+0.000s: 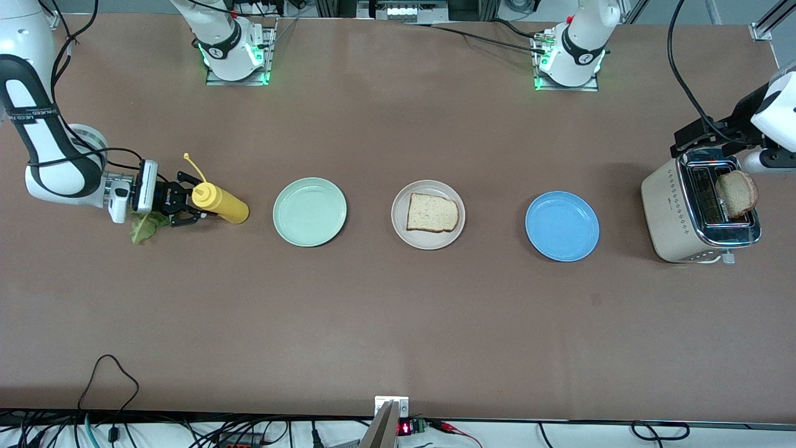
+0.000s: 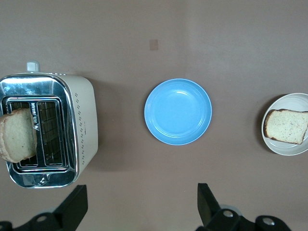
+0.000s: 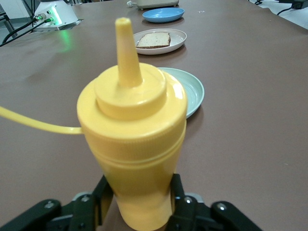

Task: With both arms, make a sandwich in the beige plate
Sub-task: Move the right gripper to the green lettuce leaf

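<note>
Front view first: three plates in a row across the middle of the table, a mint-green plate (image 1: pixel 310 211), the beige plate (image 1: pixel 428 214) and a blue plate (image 1: pixel 561 226). One bread slice (image 1: pixel 433 213) lies flat on the beige plate, so that's one half of the sandwich in place. A second bread slice (image 1: pixel 736 194) sticks up out of the one toaster (image 1: pixel 698 211) at the left arm's end of the table. The right gripper (image 1: pixel 188 208) sits at the right arm's end, fingers around the single yellow squeeze bottle (image 1: pixel 220 203), with one lettuce leaf (image 1: pixel 144 228) on the table just beneath it.

Left wrist view: the left gripper (image 2: pixel 139 204) hangs over the table between toaster and blue plate, fingers spread wide, nothing in them.

Right wrist view: the bottle fills most of the shot, a finger on each side of it. All three plates line up past it.
</note>
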`<state>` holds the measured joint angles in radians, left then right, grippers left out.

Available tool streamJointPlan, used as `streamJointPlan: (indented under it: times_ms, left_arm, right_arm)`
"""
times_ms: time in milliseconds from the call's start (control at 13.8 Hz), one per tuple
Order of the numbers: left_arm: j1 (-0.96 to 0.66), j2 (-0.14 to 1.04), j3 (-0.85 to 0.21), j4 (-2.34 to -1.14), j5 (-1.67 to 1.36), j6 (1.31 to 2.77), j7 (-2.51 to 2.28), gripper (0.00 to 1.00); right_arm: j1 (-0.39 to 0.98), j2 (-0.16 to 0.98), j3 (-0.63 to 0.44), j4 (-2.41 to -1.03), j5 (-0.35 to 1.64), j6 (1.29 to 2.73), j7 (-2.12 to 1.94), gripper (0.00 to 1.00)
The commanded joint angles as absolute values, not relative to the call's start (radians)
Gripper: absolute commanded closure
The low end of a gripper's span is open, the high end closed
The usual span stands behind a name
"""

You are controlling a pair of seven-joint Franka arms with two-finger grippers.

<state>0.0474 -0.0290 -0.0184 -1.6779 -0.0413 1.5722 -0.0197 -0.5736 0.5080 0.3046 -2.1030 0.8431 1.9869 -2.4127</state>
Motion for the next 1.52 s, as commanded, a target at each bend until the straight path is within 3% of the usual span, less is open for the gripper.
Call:
streamJointPlan:
  times_ms: [0,72,506,1084,1445]
  left_arm:
    - [0.051,-0.046,-0.025,-1.689,-0.02,1.572,-0.029,0.0]
    - [0.051,-0.046,-0.025,-1.689,-0.02,1.572,-0.029,0.0]
    - [0.051,-0.046,-0.026,-1.689,-0.02,1.578,-0.029,0.0]
    - [0.051,-0.045,-0.025,-1.692,-0.031,1.614,-0.022,0.0]
    - [0.051,-0.026,-0.017,-1.66,-0.031,1.617,-0.026,0.0]
  right_arm:
    - [-0.592,0.525,0.322,-2.089,0.859,1.98,-2.411,0.05]
    - [-0.589,0.525,0.322,-2.088,0.859,1.98,-2.411,0.0]
    - [-0.597,0.515,0.321,-2.083,0.858,1.979,-2.416,0.0]
    - [-0.603,0.493,0.17,-2.066,0.776,1.931,-2.418,0.0]
    - [-0.592,0.427,0.15,-1.982,0.678,1.944,-2.066,0.0]
